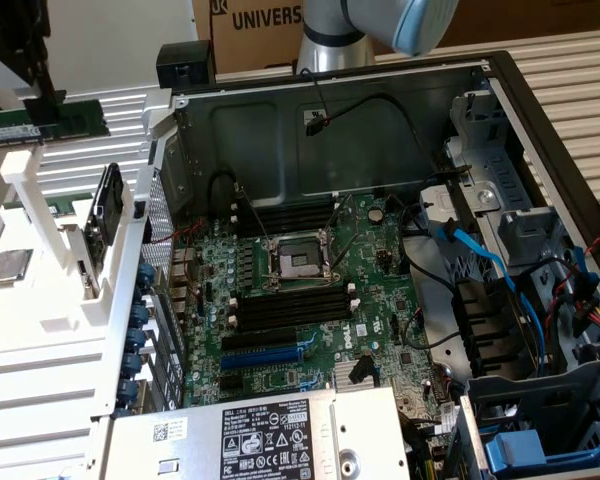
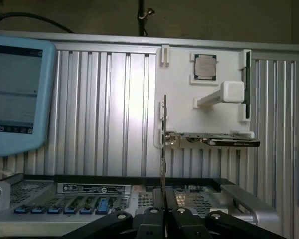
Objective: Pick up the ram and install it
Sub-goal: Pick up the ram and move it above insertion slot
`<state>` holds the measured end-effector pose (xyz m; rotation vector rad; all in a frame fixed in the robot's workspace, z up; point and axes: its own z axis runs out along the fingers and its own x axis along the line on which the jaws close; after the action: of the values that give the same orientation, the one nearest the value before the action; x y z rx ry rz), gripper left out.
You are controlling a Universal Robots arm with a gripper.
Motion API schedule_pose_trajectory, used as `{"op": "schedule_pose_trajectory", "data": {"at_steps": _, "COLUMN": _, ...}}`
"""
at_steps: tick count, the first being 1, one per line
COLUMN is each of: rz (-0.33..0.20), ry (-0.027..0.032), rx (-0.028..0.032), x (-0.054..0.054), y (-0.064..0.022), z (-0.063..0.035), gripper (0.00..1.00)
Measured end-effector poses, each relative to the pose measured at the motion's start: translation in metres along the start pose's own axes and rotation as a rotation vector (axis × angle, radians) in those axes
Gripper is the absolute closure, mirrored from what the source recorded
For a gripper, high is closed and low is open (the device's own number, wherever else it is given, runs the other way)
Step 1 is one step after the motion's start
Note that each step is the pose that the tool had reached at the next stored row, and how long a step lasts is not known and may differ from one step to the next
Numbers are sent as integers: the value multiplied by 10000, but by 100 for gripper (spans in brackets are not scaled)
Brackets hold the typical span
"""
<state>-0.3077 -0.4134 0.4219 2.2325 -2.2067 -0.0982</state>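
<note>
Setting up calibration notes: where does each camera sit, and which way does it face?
Exterior view: above the open computer case, looking down on the motherboard; the arm and the gripper holding the ram show along its top.
Wrist view: behind the gripper, looking past the edge-on ram at the white fixture.
Shared: gripper, ram, white fixture, processor, computer case.

Positioned outside the computer case point(image 1: 280, 130), beyond its wall on the exterior view's left, with gripper point(image 1: 42, 108) fingers point(image 2: 150, 221) pinched together on the ram point(image 1: 80, 118) and arm point(image 1: 330, 35) column with blue-capped joint rising behind the case's far wall.
</note>
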Motion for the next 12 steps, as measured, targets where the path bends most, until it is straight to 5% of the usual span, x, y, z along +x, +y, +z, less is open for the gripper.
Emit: {"op": "schedule_pose_trajectory", "data": {"at_steps": 12, "rz": -12, "ry": -252, "rx": 0, "x": 6, "y": -546, "z": -24, "gripper": 87}}
